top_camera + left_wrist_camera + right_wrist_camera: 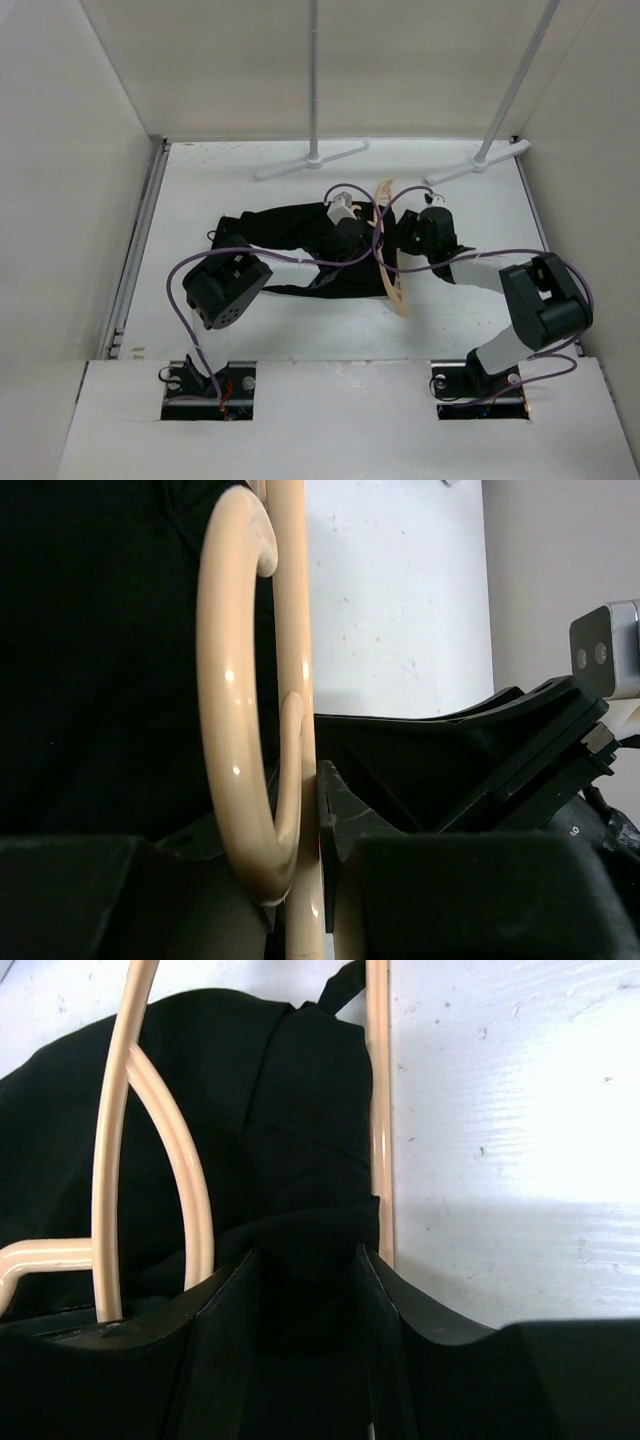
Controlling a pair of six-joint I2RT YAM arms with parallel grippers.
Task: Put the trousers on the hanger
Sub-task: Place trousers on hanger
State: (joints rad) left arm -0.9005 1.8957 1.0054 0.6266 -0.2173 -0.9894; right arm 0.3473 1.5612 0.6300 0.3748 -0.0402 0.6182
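The black trousers [285, 235] lie crumpled on the white table, mid-field. The tan wooden hanger [395, 280] lies at their right end, running front to back. My left gripper [350, 222] is over the trousers' right end, shut on the hanger [235, 730], whose hook and bar sit between its fingers [335, 820]. My right gripper [400, 238] is just right of it, at the hanger. In the right wrist view its jaws [308, 1300] are part open over a bunched fold of the trousers [300, 1110], which lies inside the hanger frame [378, 1110].
Two white rack poles stand on cross feet at the back of the table [313, 158] [482, 160]. White walls close the left, right and back sides. The right gripper's body [520, 760] is close beside the left one.
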